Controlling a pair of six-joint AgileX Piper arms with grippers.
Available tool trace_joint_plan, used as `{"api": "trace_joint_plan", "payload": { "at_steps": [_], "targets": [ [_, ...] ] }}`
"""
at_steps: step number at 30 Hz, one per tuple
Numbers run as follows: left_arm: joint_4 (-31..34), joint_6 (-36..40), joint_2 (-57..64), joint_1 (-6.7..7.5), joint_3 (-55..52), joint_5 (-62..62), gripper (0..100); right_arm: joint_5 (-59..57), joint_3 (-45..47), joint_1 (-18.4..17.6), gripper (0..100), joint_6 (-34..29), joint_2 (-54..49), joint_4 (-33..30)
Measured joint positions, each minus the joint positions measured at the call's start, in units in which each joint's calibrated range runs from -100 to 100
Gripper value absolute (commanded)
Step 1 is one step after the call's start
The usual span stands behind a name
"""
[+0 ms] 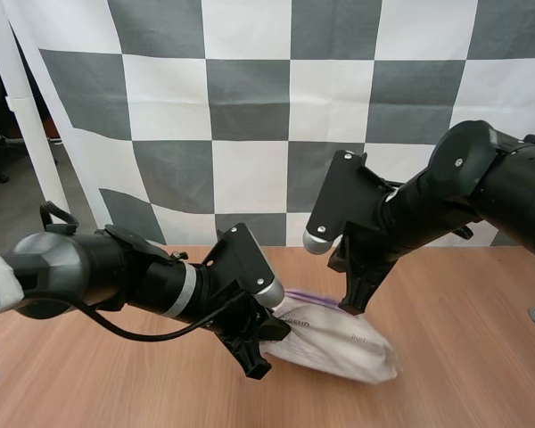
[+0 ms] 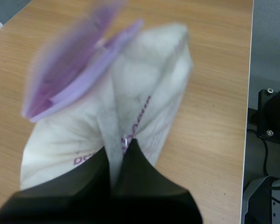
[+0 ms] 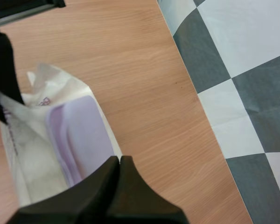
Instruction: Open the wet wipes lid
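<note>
a brown wooden worktop (image 1: 481, 357) is seen under both arms. the pack of wet wipes (image 1: 339, 343) is laid near the middle of it, apart from the back edge and well apart from the right edge. the pack is white and soft, with purple writing, and it looks crumpled. its long side is stretched from left to right across the worktop. a flat purple lid (image 3: 79, 135) is set on top of the pack. the lid is already swung open.

the left end of the pack is held by the left fingers (image 2: 144, 179), which are squeezed shut on its thin end seam. the right fingers (image 3: 137, 191) are pressed together with no gap, and their tips are put right at the lid's edge. whether a thin bit of lid is caught between them cannot be told.

so the lid is found closest to the right arm. it is judged that the lid has been swung up by that arm while the pack is held down by the left.
</note>
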State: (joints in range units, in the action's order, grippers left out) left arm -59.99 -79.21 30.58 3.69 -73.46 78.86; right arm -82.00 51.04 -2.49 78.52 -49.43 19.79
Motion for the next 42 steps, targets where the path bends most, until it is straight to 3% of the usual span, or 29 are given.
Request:
{"api": "trace_joint_plan", "payload": {
  "at_steps": [10, 20, 31, 42],
  "targets": [
    [-0.5, 0.0, 0.0, 0.00, 0.0, -0.2, 0, 3.2, -0.8, 0.0, 0, -0.1, 2.0, -1.3],
    [-0.5, 0.1, 0.0, 0.00, 0.0, -3.8, 0, -16.6, -5.7, 0.0, 0, -5.7, 1.8, -1.0],
    [-1.0, 0.1, 0.0, 0.00, 0.0, -3.9, 0, -18.0, -5.7, 0.0, 0, -7.0, 1.8, 1.0],
    [-1.3, 0.1, 0.0, 0.00, 0.8, -3.4, 0, -18.0, 1.5, 0.0, 0, -6.3, 1.8, 0.9]
  ]
}}
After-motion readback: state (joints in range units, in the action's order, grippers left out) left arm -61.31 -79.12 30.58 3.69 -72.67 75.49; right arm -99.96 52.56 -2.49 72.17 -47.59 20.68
